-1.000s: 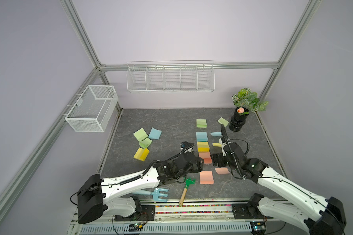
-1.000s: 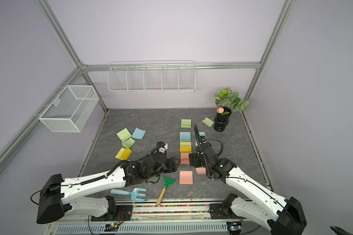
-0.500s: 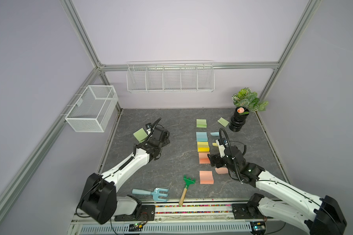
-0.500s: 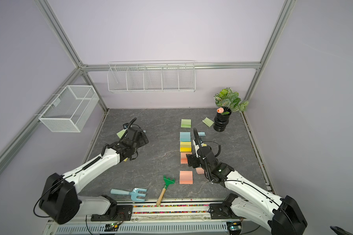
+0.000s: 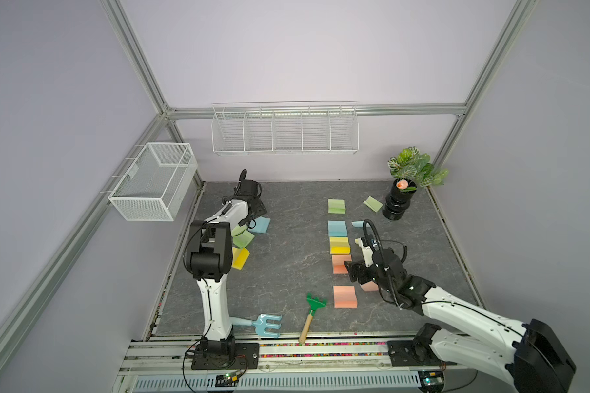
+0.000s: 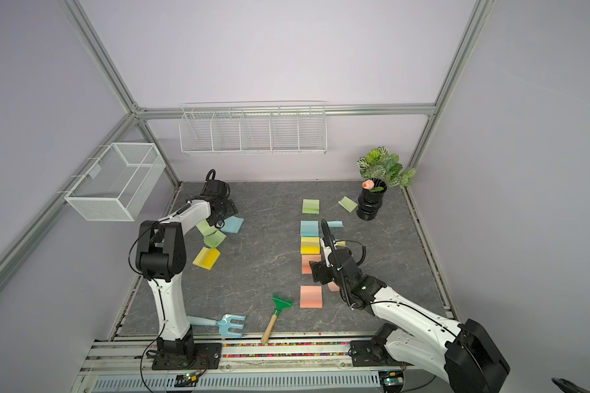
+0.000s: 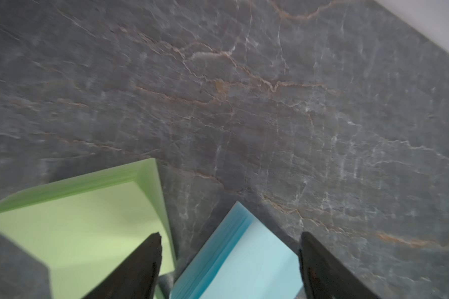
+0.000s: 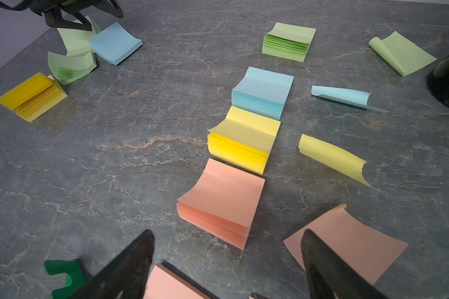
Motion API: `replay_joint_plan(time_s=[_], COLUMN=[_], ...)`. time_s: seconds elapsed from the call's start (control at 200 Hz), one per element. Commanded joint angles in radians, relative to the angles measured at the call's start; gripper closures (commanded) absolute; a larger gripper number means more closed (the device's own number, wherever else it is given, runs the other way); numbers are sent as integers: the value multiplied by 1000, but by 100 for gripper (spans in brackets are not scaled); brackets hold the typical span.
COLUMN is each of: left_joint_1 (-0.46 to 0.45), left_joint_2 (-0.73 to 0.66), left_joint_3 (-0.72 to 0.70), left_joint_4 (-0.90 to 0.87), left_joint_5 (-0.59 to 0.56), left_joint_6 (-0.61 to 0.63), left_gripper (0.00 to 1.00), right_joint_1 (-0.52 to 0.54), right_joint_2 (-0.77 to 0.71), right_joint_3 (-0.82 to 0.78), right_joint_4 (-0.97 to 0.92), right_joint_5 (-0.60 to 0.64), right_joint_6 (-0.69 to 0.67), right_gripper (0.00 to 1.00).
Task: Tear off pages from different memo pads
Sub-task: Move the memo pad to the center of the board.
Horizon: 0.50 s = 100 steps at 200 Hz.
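In both top views, five pads (image 5: 337, 228) lay in a column on the desk (image 5: 286, 265), with loose pages (image 5: 373, 204) just beside them. More pads clustered under the left pincer (image 5: 258, 211). The right pincer (image 5: 355, 272) hung over the salmon pad (image 5: 340, 263).

In the left wrist view, the left pincer (image 7: 230, 236) was spread and empty above a blue pad (image 7: 244, 264).

In the right wrist view, the right pincer (image 8: 227, 233) was spread, pinching nothing, with a salmon page (image 8: 353, 240) near one finger.
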<state>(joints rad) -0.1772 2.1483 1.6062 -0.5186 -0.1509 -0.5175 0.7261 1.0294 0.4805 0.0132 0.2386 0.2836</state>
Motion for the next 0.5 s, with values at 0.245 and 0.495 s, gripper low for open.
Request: replay_joint_plan(time_s=[0.245,0.495], left_joint_1=[-52,-115], left_joint_2=[-42,-147], left_joint_3=[-107,-317], left_joint_4=[-30,66], left_joint_5=[20,82], left_joint_6=[19,-56], left_gripper=[27,32], right_joint_1=[-3,-4], right_joint_2=[98,88], right_joint_3=[49,48], right_joint_4=[-16,-30], right_joint_5=[32,58], right_joint_6=[1,19], right_gripper=[11,11])
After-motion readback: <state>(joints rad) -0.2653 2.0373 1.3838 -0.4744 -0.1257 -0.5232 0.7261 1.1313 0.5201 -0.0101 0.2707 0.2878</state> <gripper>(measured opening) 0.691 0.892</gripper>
